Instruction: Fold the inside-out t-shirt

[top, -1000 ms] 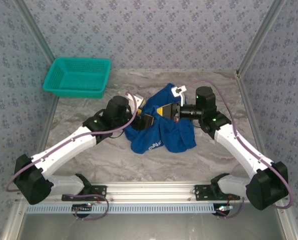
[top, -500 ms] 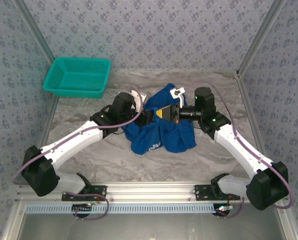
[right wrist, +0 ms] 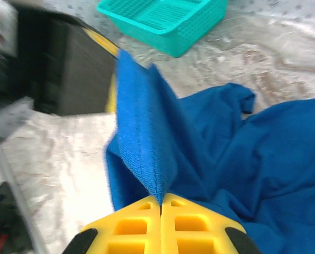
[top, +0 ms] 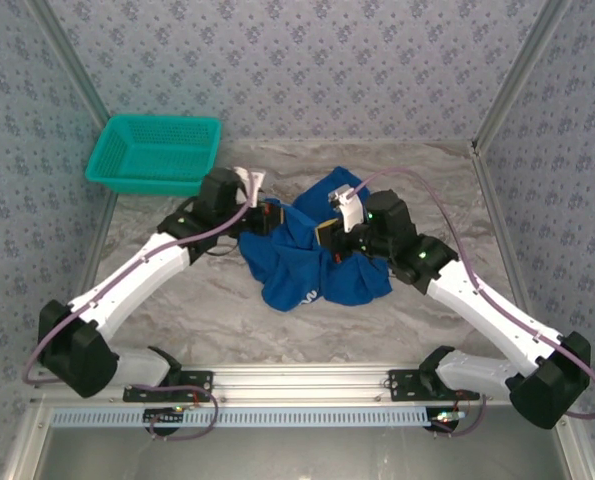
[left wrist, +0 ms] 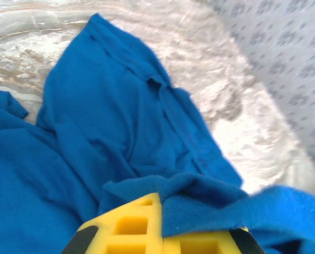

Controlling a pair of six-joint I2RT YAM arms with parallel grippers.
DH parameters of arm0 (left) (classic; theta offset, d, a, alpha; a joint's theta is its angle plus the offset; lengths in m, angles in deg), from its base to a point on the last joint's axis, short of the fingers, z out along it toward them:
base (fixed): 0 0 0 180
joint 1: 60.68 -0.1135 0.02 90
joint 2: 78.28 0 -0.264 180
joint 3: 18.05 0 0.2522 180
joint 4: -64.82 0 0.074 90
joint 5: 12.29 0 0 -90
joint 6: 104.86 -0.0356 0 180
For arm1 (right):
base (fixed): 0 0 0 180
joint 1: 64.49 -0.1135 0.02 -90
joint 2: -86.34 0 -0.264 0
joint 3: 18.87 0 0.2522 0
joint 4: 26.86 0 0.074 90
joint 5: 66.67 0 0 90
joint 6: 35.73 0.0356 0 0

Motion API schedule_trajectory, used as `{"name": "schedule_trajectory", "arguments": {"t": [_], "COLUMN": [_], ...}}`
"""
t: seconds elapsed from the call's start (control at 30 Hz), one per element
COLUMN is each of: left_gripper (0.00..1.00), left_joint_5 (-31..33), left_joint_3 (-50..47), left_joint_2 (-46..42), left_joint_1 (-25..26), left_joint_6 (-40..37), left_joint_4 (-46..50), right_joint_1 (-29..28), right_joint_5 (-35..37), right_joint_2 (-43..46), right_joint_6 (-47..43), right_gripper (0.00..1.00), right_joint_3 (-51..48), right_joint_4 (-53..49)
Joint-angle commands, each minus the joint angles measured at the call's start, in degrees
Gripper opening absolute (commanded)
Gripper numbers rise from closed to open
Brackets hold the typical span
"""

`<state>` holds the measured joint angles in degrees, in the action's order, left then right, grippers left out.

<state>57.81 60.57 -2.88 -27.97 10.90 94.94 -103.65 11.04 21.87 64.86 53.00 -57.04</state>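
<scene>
Right gripper [right wrist: 161, 203] jaws pressed together, pinching a t-shirt [right wrist: 252, 159] ridge straight ahead. Left gripper [left wrist: 162, 217] jaws clamped on a fold draped over them; basket [right wrist: 191, 38] beyond right jaws.

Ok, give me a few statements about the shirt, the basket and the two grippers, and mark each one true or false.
1. The right gripper is shut on a raised fold of the t-shirt. True.
2. The t-shirt lies in the teal basket. False: it lies on the table, apart from the basket.
3. The t-shirt is already folded flat. False: it is crumpled in a heap.
4. The left gripper grips t-shirt fabric, which drapes over its yellow fingers. True.
</scene>
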Motion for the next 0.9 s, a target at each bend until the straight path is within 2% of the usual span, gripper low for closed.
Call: {"name": "schedule_trajectory", "arguments": {"t": [0.0, 0.1, 0.2, 0.3, 0.4, 0.47, 0.5, 0.6, 0.63, 0.77, 0.87], "left_gripper": [0.00, 0.00, 0.00, 0.00, 0.00, 0.00, 0.00, 0.00, 0.00, 0.00, 0.00], "left_joint_5": [-17.04, -24.02, -30.68, -35.59, -37.54, -36.34, -33.62, -20.66, -18.10, -16.09, -15.53], "left_joint_3": [-2.37, -2.25, -4.00, -7.77, -11.53, -13.06, -13.22, -11.96, -12.10, -13.79, -13.86], "left_joint_2": [-3.06, -3.91, -5.06, -6.12, -7.00, -7.55, -8.05, -9.42, -9.79, -10.64, -10.29], "left_joint_1": [-2.75, -3.21, -3.74, -4.78, -5.23, -5.16, -5.15, -4.45, -4.24, -3.17, -1.60], "left_joint_6": [9.83, 10.40, 12.51, 17.01, 19.34, 18.81, 17.44, 11.48, 10.62, 10.43, 8.19], "left_joint_4": [-7.27, -7.52, -11.66, -19.18, -25.10, -25.54, -23.24, -12.76, -11.94, -15.03, -14.76], "right_joint_1": [-1.53, -1.62, -1.04, 0.90, 4.75, 6.73, 7.28, 7.45, 7.31, 6.78, 5.56], "right_joint_5": [15.04, 22.24, 25.54, 23.96, 18.37, 14.88, 13.47, 10.86, 9.30, 1.26, -3.45], "right_joint_2": [1.00, 0.14, -2.08, -4.02, -4.95, -5.50, -5.74, -5.82, -5.23, -2.11, -2.39], "right_joint_6": [-4.21, -2.67, -1.22, 0.55, 1.96, 2.33, 2.02, -0.35, -1.00, 0.27, 6.90], "right_gripper": [0.00, 0.00, 0.00, 0.00, 0.00, 0.07, 0.13, 0.31, 0.35, 0.46, 0.53], "right_joint_3": [-0.81, -1.28, -0.65, 0.47, 1.82, 2.69, 3.12, 4.49, 4.27, 0.63, -2.04], "right_joint_4": [-1.69, -2.39, -4.43, -6.67, -8.53, -9.88, -10.67, -14.02, -14.45, -10.93, -4.25]}}
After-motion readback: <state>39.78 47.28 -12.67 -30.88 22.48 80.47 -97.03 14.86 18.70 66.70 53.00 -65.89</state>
